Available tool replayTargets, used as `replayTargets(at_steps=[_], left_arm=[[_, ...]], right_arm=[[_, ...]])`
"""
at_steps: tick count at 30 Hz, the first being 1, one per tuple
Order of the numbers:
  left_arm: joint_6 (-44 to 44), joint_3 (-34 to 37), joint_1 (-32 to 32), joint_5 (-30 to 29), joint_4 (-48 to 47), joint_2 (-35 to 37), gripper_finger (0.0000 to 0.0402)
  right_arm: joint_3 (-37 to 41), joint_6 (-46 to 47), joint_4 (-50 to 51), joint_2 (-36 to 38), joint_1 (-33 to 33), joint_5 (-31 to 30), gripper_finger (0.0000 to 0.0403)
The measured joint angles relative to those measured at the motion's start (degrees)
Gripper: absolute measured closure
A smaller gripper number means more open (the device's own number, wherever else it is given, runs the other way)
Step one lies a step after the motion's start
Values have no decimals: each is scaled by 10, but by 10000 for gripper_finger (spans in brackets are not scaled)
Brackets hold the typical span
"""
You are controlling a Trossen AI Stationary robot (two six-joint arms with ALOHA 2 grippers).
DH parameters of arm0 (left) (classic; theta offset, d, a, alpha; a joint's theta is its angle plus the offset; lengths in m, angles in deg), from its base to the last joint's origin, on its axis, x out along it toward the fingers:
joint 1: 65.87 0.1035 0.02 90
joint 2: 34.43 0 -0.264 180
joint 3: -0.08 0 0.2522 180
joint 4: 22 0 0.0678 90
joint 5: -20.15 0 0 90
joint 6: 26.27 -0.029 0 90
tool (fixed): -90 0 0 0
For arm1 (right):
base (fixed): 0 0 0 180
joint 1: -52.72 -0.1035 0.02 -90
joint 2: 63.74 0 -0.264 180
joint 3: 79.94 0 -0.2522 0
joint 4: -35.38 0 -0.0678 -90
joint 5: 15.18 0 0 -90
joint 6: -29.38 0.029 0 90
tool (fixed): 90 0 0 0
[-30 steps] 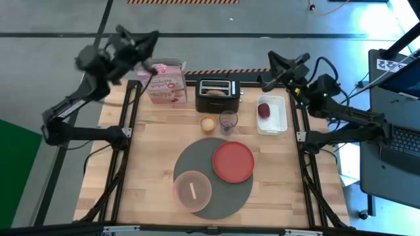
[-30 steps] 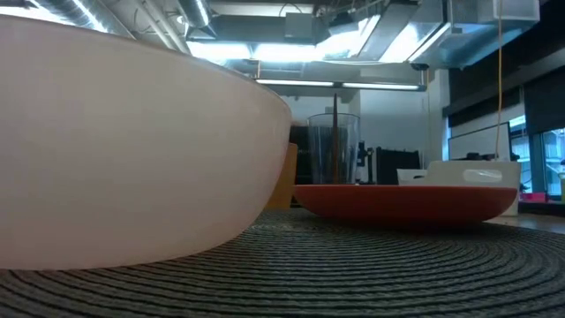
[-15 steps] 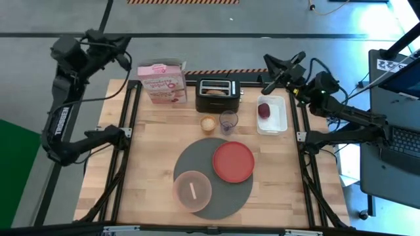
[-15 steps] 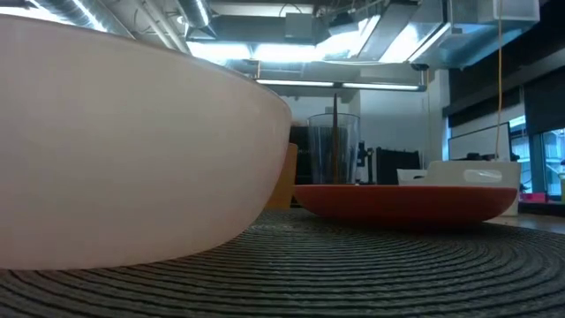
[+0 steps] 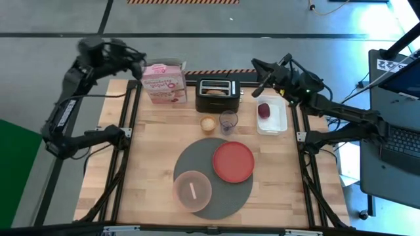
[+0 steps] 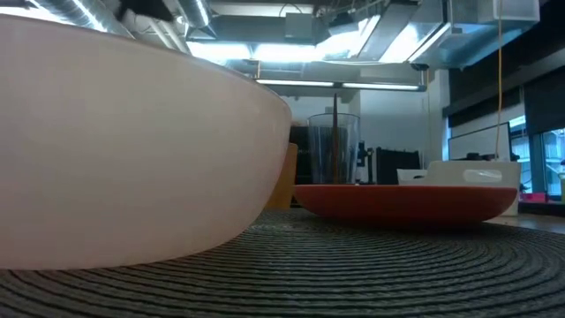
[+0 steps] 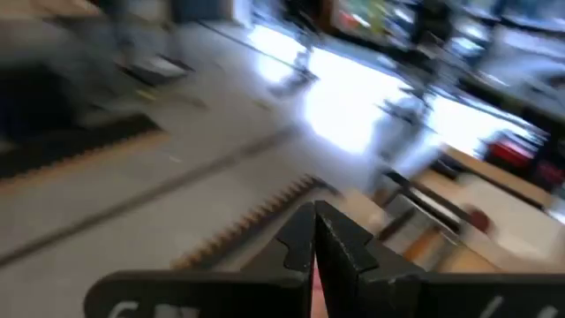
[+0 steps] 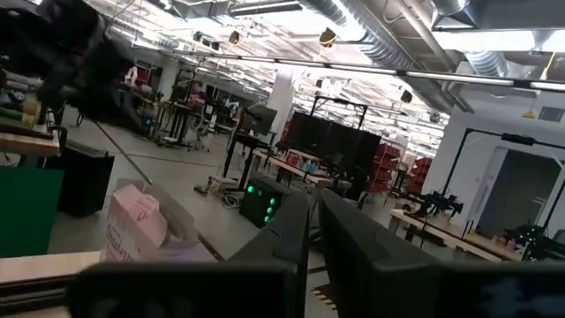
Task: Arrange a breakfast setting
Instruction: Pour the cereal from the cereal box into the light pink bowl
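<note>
The round dark-grey mat [image 5: 222, 200] lies on the wooden table near its front. The red plate [image 5: 233, 162] and the pale bowl [image 5: 192, 190] rest on it; both also show in the low view, the bowl [image 6: 132, 150] close up and the plate [image 6: 406, 201] behind it. A dark-red fruit [image 5: 264, 109] lies in a white tray [image 5: 277, 118]. A bagel half sits in the toaster [image 5: 218, 88]. My left gripper [image 5: 138, 67] is shut and empty, just left of the pink cereal box [image 5: 164, 82]. My right gripper [image 5: 257, 72] is shut and empty, beyond the tray, right of the toaster.
A small tan cup [image 5: 208, 123] and a clear glass [image 5: 228, 120] with a thin stick in it [image 6: 335, 146] stand between the toaster and the mat. Bare wood lies left of the mat and along the near edge.
My left arm has swung away from the cereal box, out past the table's far left corner, and has come back toward the box. My right gripper has gone toward the table's left, along the far edge toward the toaster. No thing on the table has moved.
</note>
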Motion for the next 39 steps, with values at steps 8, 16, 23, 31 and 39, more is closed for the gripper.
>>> replayTargets(at_steps=[8, 16, 23, 31, 39], left_arm=[[-53, 1, -43, 38, 4, -57, 328], [-141, 1, -66, -30, -64, -73, 198], [-145, 1, -59, -50, -74, -93, 141], [-144, 1, -38, -37, -69, -128, 138], [-140, 1, -37, -63, -59, -115, 138]], right_arm=[[0, 0, -24, -6, 0, 2, 368], [0, 3, -24, -6, 0, -2, 368], [0, 5, -27, -6, 0, -2, 368], [0, 7, -48, -6, 0, -2, 368], [0, 35, -50, -5, 0, 4, 368]])
